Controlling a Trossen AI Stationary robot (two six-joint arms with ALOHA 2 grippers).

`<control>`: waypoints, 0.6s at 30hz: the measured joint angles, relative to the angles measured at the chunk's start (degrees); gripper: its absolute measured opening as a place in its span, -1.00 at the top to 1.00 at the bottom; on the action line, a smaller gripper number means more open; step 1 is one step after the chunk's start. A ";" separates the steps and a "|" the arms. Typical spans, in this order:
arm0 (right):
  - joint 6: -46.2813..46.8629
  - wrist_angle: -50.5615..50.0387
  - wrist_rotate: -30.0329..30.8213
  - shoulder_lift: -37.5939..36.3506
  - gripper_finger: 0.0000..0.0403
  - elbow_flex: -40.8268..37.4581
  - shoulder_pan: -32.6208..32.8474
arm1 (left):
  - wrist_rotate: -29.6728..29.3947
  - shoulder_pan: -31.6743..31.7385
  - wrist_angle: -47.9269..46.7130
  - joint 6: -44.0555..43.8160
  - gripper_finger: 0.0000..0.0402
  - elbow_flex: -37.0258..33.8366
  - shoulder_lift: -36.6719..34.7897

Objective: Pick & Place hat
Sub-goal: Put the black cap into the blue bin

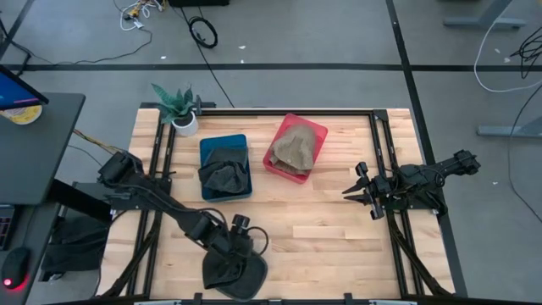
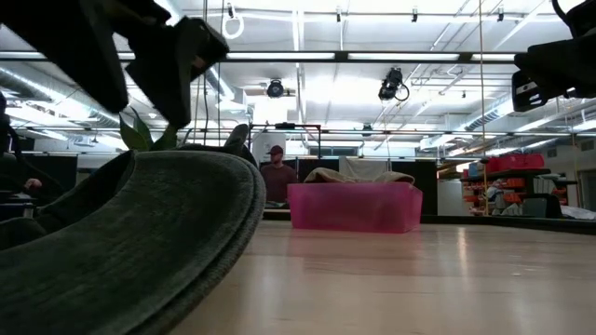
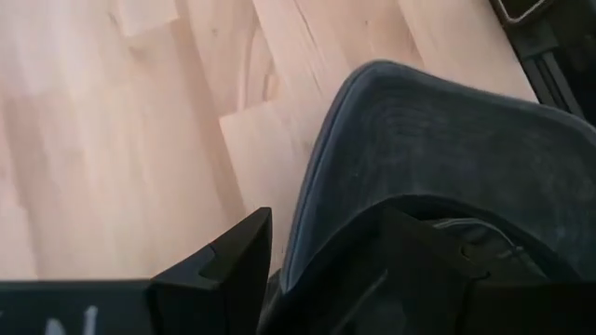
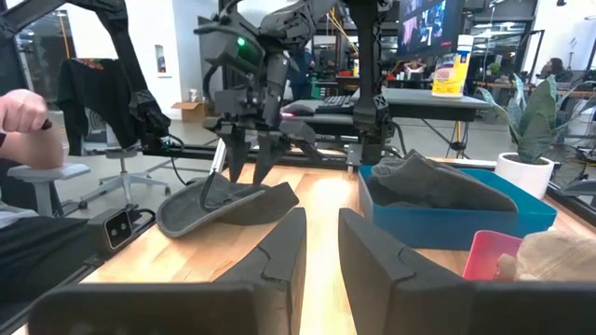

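A dark grey hat [image 1: 234, 275] lies at the table's near edge, left of centre; it fills the low view's left side [image 2: 140, 237]. My left gripper [image 1: 240, 252] stands over it, pointing down, part open at its edge [image 3: 317, 247]; the right wrist view shows it from afar [image 4: 247, 172]. My right gripper [image 1: 360, 191] hovers nearly shut at the table's right side, fingers toward the left [image 4: 321, 251], touching nothing. A second dark hat [image 1: 223, 172] sits in a blue bin [image 1: 243, 146]. A tan hat [image 1: 295, 146] rests in a pink bin [image 1: 318, 130]. My left gripper is part open at the edge of the dark grey hat's brim [image 3: 307, 200], not yet holding it, one finger [image 3: 223, 270] on the outer side and one [image 3: 419, 265] on the inner side. The fingers come from above, pointing down. The hat's far brim [image 4: 182, 219] lies low on the table.
A potted plant [image 1: 182, 108] stands at the far left corner. Black rails [image 1: 383, 144] run along the table's sides. Bare wood [image 1: 322, 229] lies between the bins and the near edge. A person [image 2: 276, 175] sits beyond the table, and a hand [image 4: 20, 113] shows at the left.
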 joint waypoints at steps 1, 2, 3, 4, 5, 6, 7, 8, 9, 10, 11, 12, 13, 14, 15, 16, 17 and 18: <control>0.00 0.00 0.00 0.00 0.65 0.00 0.02 | 0.61 0.29 0.28 -0.02 -0.02 0.00 0.46; 0.02 0.00 0.00 0.00 0.65 0.00 0.01 | 0.95 0.52 0.68 -0.02 -0.02 0.00 0.93; 0.00 0.00 -0.02 0.00 0.65 0.00 0.02 | 1.11 0.72 0.91 -0.02 -0.02 0.00 1.39; 0.02 0.00 0.00 0.00 0.65 0.00 0.02 | 1.57 0.91 1.01 0.02 -0.02 0.00 1.79; 0.01 0.00 -0.01 0.00 0.65 0.00 0.02 | 1.69 1.10 0.94 0.07 -0.02 0.00 2.20; 0.01 0.00 0.00 0.01 0.65 0.00 0.01 | 2.02 1.39 0.95 0.09 -0.02 0.00 2.53; 0.00 0.00 -0.01 0.00 0.65 0.00 0.02 | 2.04 1.61 1.00 0.07 -0.02 0.00 2.81; 0.00 0.00 0.00 0.01 0.65 0.00 0.02 | 2.04 1.84 1.11 0.07 -0.02 0.00 3.02; 0.00 0.00 -0.01 0.00 0.65 0.00 0.01 | 2.04 2.07 1.31 0.09 -0.02 0.00 3.19; 0.02 0.00 -0.01 0.00 0.65 0.00 0.01 | 2.03 2.20 1.40 0.08 -0.02 0.00 3.32; 0.00 0.00 0.00 0.00 0.65 0.00 0.02 | 2.06 2.37 1.46 0.07 -0.02 0.00 3.41; 0.00 0.00 -0.02 0.01 0.65 0.00 0.01 | 2.39 2.41 1.49 0.09 -0.01 0.00 3.41; 0.00 0.00 0.00 0.00 0.65 0.00 0.02 | 3.07 2.45 1.63 0.13 -0.01 0.00 3.41; 0.01 0.00 0.00 0.00 0.65 0.00 0.02 | 4.02 2.54 1.84 0.38 0.01 0.00 3.41; 0.02 0.00 0.00 0.00 0.65 0.00 0.00 | 4.97 2.54 1.80 0.57 0.03 0.00 3.41; 0.00 0.00 0.00 0.00 0.65 0.00 0.02 | 5.86 2.52 1.77 0.67 0.07 0.00 3.41; 0.00 0.00 0.00 0.00 0.65 0.00 0.00 | 6.48 2.52 1.86 0.69 0.10 0.00 3.41; 0.02 0.00 -0.02 0.00 0.65 0.00 0.00 | 7.05 2.49 1.93 0.73 0.15 0.00 3.41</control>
